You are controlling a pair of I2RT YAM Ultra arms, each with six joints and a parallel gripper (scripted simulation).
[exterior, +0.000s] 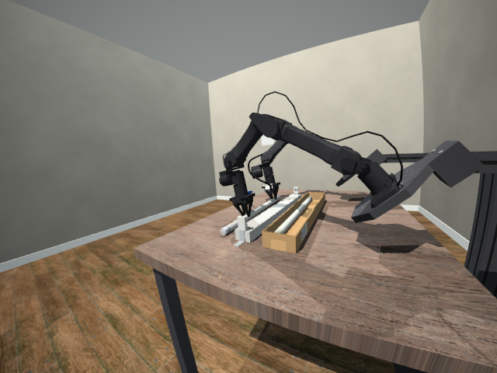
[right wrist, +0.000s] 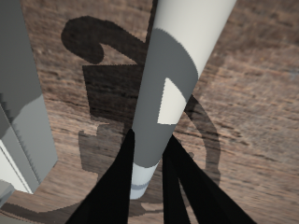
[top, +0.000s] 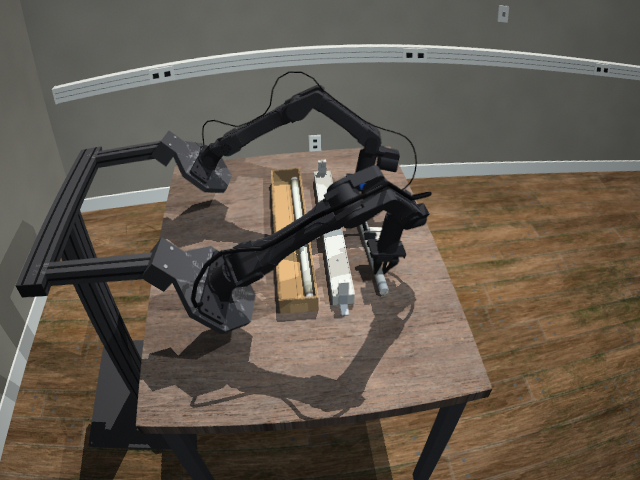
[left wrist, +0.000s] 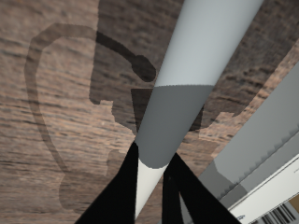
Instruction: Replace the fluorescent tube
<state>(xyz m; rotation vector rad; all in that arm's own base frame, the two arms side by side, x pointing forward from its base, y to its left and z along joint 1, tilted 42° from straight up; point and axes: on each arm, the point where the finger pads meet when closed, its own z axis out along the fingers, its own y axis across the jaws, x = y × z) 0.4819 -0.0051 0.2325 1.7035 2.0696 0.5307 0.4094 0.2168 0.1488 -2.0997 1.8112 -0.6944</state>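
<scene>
The LED tube (top: 381, 283) (exterior: 227, 228) (left wrist: 206, 42) (right wrist: 192, 23) lies beside the fixture (top: 337, 255) (left wrist: 262, 131) (right wrist: 23, 84), low over the bench; contact with the bench is unclear. It looks pale grey in the left wrist view, off-white with a grey end in the right. My left gripper (exterior: 243, 215) (left wrist: 151, 153) is shut on it toward one end. My right gripper (right wrist: 149, 137) (exterior: 274, 198) is shut on it near the other end. The fluorescent tube (top: 305, 263) (exterior: 296, 214) lies lengthwise in the carton (top: 297, 305) (exterior: 289, 243), close to the fixture-side wall.
The fixture's lampholders (top: 343, 291) (top: 322, 166) (exterior: 241, 224) (exterior: 296, 189) stand upright at its two ends, with nothing spanning them. The carton sits flat on the bench (top: 361, 341) between the fixture and the arm bases. In the top view the near arm crosses over carton and fixture.
</scene>
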